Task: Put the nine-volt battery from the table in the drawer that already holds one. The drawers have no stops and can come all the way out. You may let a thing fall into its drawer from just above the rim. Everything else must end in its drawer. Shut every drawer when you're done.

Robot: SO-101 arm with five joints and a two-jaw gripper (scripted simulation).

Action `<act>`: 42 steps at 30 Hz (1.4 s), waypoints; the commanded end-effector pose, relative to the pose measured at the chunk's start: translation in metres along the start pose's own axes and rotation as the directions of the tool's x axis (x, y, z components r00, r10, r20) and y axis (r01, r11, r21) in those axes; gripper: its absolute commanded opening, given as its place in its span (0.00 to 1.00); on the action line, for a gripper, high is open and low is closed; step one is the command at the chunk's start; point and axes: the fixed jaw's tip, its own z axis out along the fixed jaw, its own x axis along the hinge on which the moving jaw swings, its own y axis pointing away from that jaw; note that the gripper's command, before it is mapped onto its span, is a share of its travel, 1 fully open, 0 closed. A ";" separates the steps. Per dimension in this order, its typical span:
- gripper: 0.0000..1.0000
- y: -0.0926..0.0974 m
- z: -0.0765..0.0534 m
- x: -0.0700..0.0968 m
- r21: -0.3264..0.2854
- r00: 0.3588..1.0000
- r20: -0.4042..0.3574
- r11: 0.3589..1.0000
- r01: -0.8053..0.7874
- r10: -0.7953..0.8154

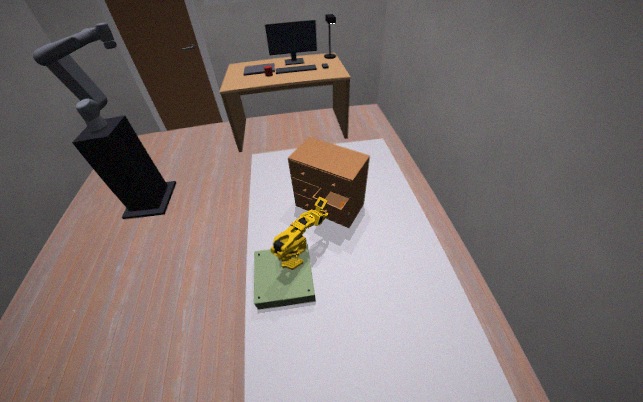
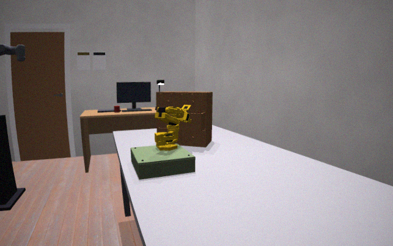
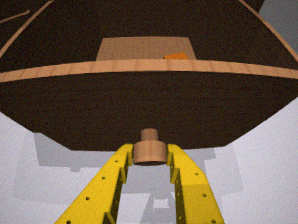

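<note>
A small brown chest of drawers (image 1: pixel 329 180) stands on the white table. One drawer (image 1: pixel 338 200) in its middle row, on the right, is pulled partly out. My yellow gripper (image 1: pixel 320 204) is at that drawer's front. In the wrist view the gripper (image 3: pixel 149 156) is shut on the drawer's round wooden knob (image 3: pixel 149 147), with a yellow finger on each side. Above the drawer's light rim (image 3: pixel 147 67) a small orange thing (image 3: pixel 176 56) shows inside. In the exterior view the gripper (image 2: pixel 186 108) is against the chest. I see no nine-volt battery on the table in any view.
My arm stands on a green base plate (image 1: pixel 284 277) near the table's left edge. A black pedestal with a grey arm (image 1: pixel 119 160) stands on the floor to the left. A desk with a monitor (image 1: pixel 286 75) is behind the table.
</note>
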 end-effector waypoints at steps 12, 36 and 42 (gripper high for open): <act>0.00 0.003 -0.001 -0.001 -0.014 1.000 -0.002 1.000 0.011 -0.011; 0.00 -0.003 0.013 -0.007 0.011 1.000 0.000 1.000 0.014 -0.014; 0.00 -0.002 0.015 -0.008 0.010 1.000 0.000 1.000 0.014 -0.014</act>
